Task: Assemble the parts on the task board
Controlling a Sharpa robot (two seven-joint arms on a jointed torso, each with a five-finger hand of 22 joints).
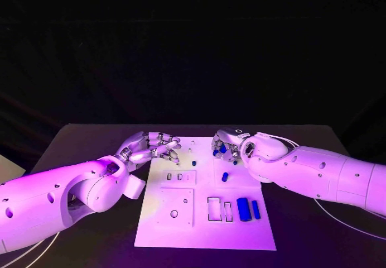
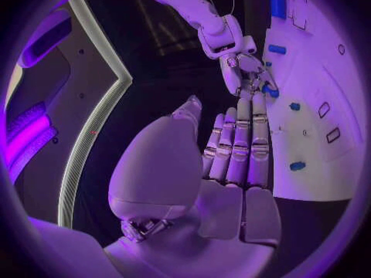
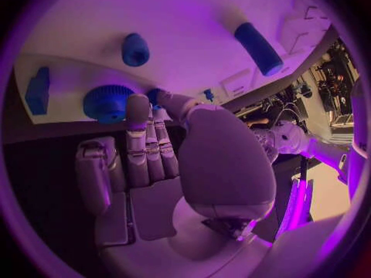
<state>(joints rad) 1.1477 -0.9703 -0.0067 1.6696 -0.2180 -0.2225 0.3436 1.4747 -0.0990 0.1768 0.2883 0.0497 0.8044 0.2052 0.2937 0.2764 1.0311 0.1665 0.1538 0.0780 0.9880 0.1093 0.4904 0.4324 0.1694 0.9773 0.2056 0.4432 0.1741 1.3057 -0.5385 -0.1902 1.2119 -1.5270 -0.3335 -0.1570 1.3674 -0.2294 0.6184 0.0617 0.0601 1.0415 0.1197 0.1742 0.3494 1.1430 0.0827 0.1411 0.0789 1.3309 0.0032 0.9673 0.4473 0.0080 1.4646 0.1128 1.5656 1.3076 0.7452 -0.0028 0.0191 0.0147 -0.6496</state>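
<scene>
Counter (image 1: pixel 88 139): black, dark backdrop behind.
Board (image 1: pixel 205 231): white, blue pieces (image 1: pixel 244 209) near right.
Left robot hand (image 1: pixel 151 147): fingers straight, empty.
Right robot hand (image 1: pixel 229 144): grip unclear.

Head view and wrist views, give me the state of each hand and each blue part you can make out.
Left hand: open, fingers extended, holding nothing.
Right hand: fingertips on a blue toothed round part.
Blue cylinder: lying flat on the white task board.
Small blue peg: lying loose on the board.
</scene>
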